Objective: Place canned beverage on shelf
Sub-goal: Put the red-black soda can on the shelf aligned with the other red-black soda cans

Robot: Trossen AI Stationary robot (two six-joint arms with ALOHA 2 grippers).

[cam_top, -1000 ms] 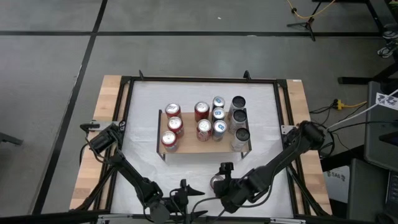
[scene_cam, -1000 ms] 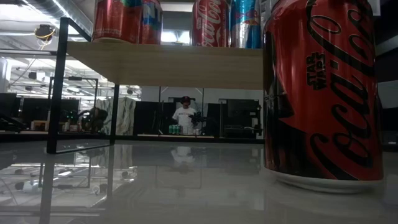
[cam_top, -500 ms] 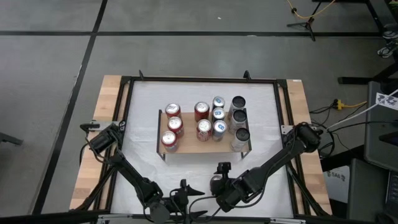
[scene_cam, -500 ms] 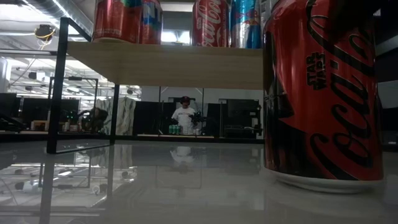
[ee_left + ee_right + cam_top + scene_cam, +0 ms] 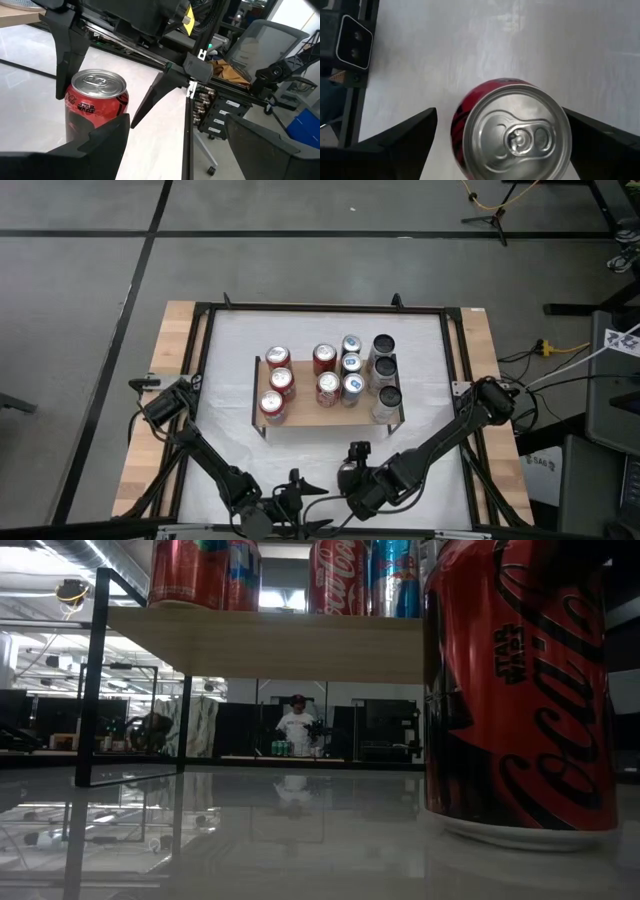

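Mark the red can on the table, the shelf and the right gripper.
red can (image 5: 512,132), right wrist view, silver lid.
shelf (image 5: 305,412), high view, bare wooden front edge.
right gripper (image 5: 500,135), right wrist view, between its open fingers.

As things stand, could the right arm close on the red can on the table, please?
Probably yes. The right gripper hangs directly over the red can, its fingers open on either side of it. The shelf stands farther back, clear of it.

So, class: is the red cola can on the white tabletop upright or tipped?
Upright: the red cola can shows its silver lid facing up, base flat on the white tabletop.
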